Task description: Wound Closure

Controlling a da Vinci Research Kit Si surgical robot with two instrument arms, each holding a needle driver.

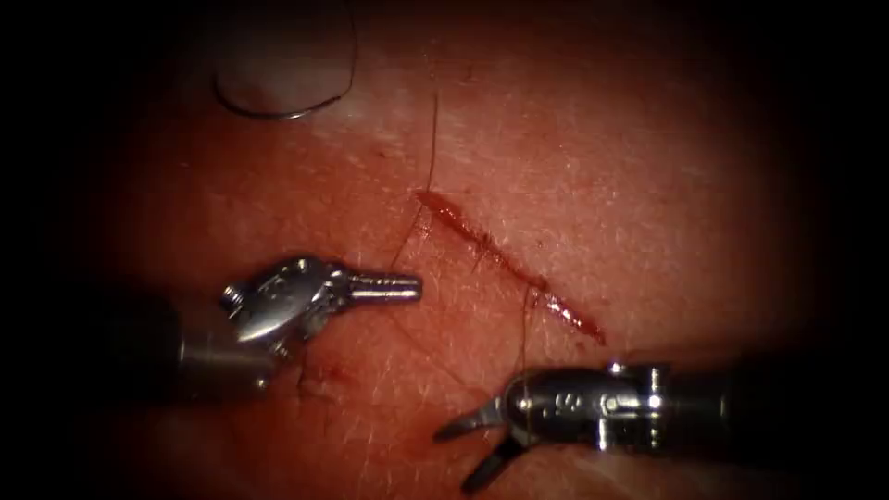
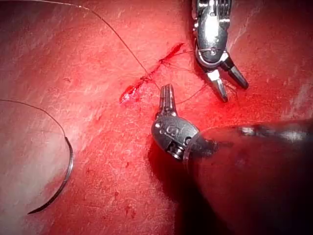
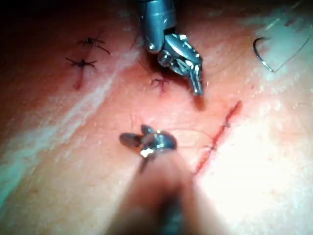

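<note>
The cut [image 1: 500, 259] runs slantwise across the tissue, wet with red fluid. The curved needle [image 1: 269, 114] lies free on the tissue far up and left of the cut, held by no tool, with its thread trailing off; it is also in the wrist views [image 2: 66, 178] [image 3: 256, 54]. My left tool [image 1: 417, 287] lies left of the cut with its jaws shut; I cannot tell whether thread is pinched. My right tool [image 1: 454, 460] sits below the cut's lower end, jaws open and holding nothing. A thread [image 1: 523, 352] comes down from the cut and crosses this tool's wrist.
Another strand [image 1: 433, 139] runs from the cut's upper end toward the far side. Finished stitches with short cut ends [image 3: 83, 62] [image 3: 159, 82] sit in the tissue to the left, one [image 1: 310, 370] just beside the left tool's wrist.
</note>
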